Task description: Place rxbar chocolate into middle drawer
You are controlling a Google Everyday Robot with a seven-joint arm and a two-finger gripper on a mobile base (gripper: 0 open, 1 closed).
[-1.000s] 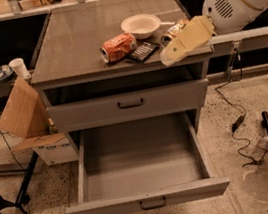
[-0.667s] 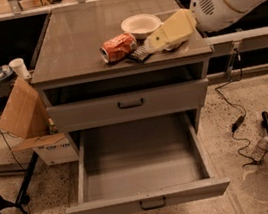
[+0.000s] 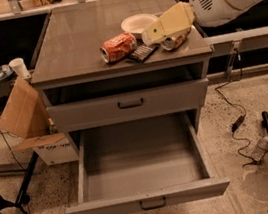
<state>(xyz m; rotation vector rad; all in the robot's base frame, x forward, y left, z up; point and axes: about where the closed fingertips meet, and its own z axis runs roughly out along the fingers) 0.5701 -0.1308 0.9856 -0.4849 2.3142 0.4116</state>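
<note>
Now the pincer [image 3: 150,36] hovers just beside the rxbar chocolate [image 3: 141,53].

The gripper [image 3: 150,36] has swung left and farther back, now just beside the rxbar chocolate [image 3: 140,53].

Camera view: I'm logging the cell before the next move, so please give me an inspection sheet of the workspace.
Surface: grey cabinet top, carrying everything listed below.
Job's things: rxbar chocolate lies flat near the front edge, beside the orange can; middle drawer is pulled out, nothing seen inside.
Clutter: crushed orange can, crushed gold-silver can and white bowl, all on the top.
Grippers: gripper is over the right part of the top, just above and right of the bar.
Cables: floor cable on the right, another cable on the left.
Surroundings: cardboard box and paper cup on the left.
</note>
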